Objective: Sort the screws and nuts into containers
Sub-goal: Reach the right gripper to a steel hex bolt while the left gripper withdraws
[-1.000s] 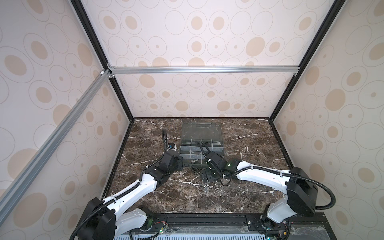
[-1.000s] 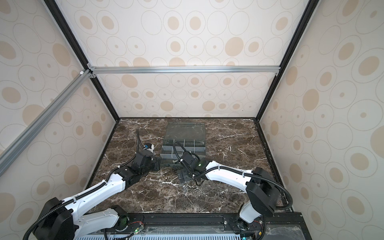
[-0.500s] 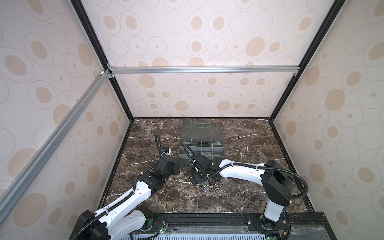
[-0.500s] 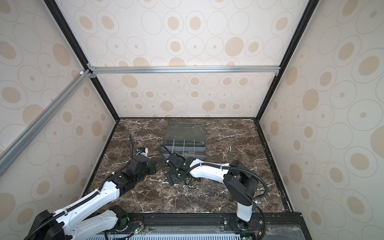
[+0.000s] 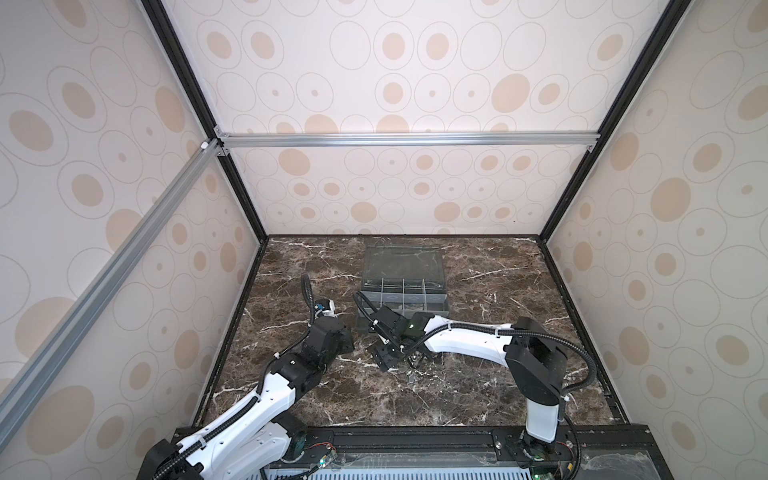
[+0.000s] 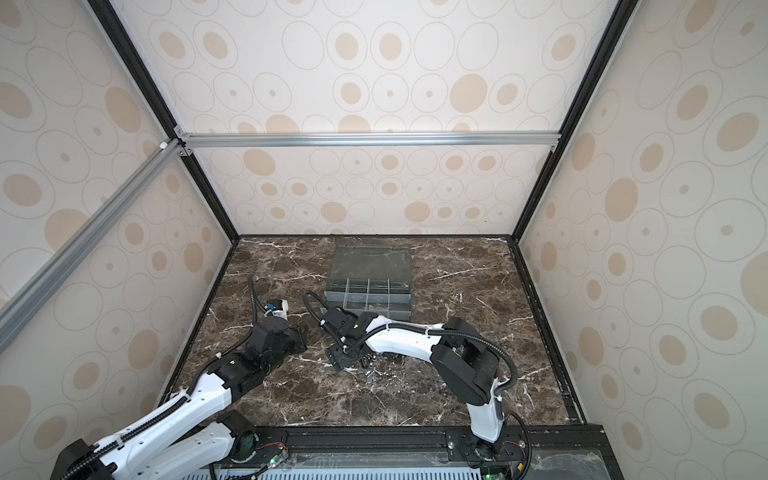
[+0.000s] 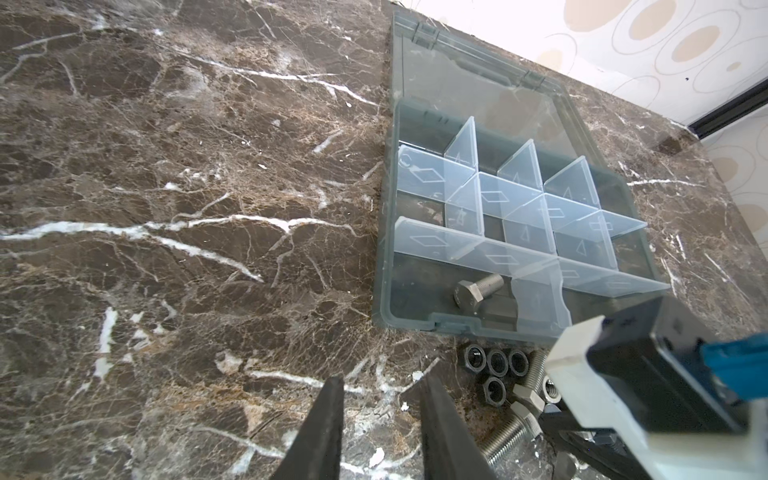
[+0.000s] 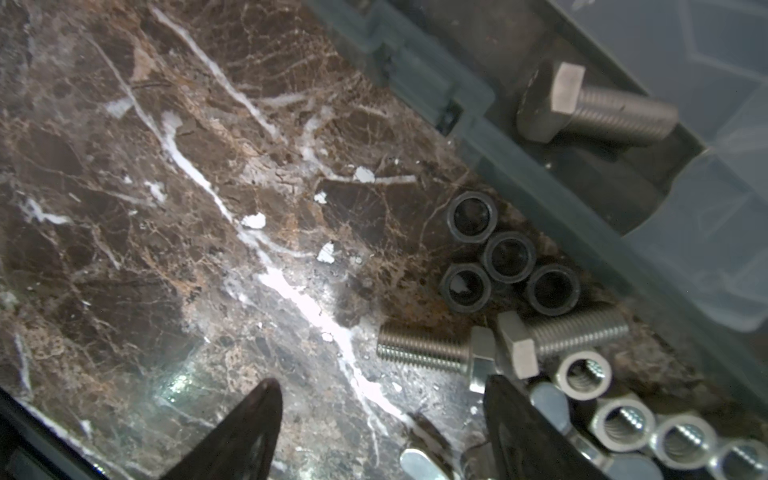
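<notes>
The dark grey organizer box (image 5: 405,291) lies open on the marble, its containers (image 7: 461,178) formed by clear dividers. One screw (image 7: 478,289) (image 8: 594,108) lies in a front cell. Just outside the box's front wall is a loose pile: several dark nuts (image 8: 509,257) (image 7: 496,361), two screws (image 8: 424,349) and several silver nuts (image 8: 584,374). My right gripper (image 8: 382,380) (image 5: 386,361) hangs open over bare marble at the pile's edge, one finger beside a screw head. My left gripper (image 7: 382,378) (image 5: 349,332) is open and empty, left of the pile.
The box's clear lid (image 5: 403,262) lies flat behind the cells, toward the back wall. A flat silvery winged piece (image 8: 415,461) lies on the marble between my right fingers. The enclosure walls stand around the table (image 5: 291,291).
My right gripper has slid left and toward the front along the pile, its jaws narrowing. The left gripper has drawn back slightly.
</notes>
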`<state>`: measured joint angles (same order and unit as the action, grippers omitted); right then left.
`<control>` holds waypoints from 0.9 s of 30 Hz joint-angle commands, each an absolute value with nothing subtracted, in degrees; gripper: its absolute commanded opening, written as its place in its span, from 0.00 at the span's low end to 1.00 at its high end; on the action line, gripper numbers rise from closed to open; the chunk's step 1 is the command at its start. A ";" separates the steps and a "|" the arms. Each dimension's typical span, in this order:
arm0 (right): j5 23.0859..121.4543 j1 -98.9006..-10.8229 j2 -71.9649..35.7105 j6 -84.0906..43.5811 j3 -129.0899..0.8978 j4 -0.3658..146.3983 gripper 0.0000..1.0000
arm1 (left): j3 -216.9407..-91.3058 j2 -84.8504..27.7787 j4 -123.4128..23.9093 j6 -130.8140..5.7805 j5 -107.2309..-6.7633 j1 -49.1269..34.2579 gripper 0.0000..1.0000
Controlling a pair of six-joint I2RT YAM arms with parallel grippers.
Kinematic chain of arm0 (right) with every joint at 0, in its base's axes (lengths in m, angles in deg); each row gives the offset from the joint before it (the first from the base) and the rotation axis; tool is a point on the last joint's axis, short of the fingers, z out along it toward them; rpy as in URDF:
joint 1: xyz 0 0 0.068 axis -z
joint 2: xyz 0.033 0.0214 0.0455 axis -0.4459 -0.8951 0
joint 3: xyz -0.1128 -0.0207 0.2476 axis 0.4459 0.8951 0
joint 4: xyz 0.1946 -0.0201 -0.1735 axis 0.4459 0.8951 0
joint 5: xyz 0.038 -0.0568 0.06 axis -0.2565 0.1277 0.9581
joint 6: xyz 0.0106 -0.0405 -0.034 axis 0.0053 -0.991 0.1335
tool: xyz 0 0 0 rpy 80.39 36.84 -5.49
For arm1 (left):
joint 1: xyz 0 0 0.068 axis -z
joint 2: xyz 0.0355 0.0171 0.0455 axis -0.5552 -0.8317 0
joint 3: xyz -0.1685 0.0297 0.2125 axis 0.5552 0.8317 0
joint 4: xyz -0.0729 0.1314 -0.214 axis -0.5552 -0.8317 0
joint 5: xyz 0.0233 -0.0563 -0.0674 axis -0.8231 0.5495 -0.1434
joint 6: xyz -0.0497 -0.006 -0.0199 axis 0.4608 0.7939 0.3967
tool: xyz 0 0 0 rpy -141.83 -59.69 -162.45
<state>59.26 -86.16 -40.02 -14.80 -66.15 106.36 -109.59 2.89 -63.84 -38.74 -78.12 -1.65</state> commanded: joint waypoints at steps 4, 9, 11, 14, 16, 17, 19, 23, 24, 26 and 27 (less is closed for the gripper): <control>55.85 -86.39 -41.65 -16.01 -67.70 110.52 0.79 | -108.33 3.29 -63.49 -36.93 -78.85 -2.23 0.33; 55.78 -86.41 -42.55 -15.80 -67.35 110.61 0.77 | -108.40 2.94 -63.29 -36.78 -78.76 -2.26 0.33; 56.15 -86.38 -42.74 -16.01 -67.48 110.58 0.76 | -108.41 3.15 -63.38 -36.67 -78.76 -2.26 0.33; 56.23 -86.40 -43.08 -16.25 -67.68 110.45 0.75 | -108.06 3.64 -63.38 -36.24 -78.67 -2.32 0.33; 56.48 -86.41 -43.42 -16.25 -67.81 110.52 0.74 | -107.64 4.06 -63.36 -35.84 -78.76 -2.27 0.33; 56.74 -86.41 -43.58 -16.20 -67.92 110.59 0.73 | -107.39 4.22 -63.34 -35.66 -78.84 -2.26 0.32; 57.25 -86.42 -43.87 -15.90 -68.01 110.52 0.72 | -107.26 4.52 -63.27 -35.62 -78.85 -2.33 0.33; 58.00 -86.46 -44.40 -15.56 -68.21 110.16 0.70 | -107.17 4.72 -63.23 -35.53 -78.89 -2.26 0.33; 58.09 -86.50 -44.54 -15.54 -68.23 110.10 0.70 | -107.17 4.74 -63.17 -35.54 -78.89 -2.27 0.33; 58.09 -86.59 -44.76 -15.59 -68.40 110.18 0.70 | -107.08 4.66 -63.06 -35.53 -78.85 -2.32 0.33; 58.09 -86.53 -44.92 -15.56 -68.40 110.17 0.70 | -107.08 4.60 -62.97 -35.53 -78.87 -2.28 0.33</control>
<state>57.73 -86.16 -43.67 -15.45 -67.27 109.05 -107.03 4.07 -63.47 -36.78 -78.07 -1.87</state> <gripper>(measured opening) 0.697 0.328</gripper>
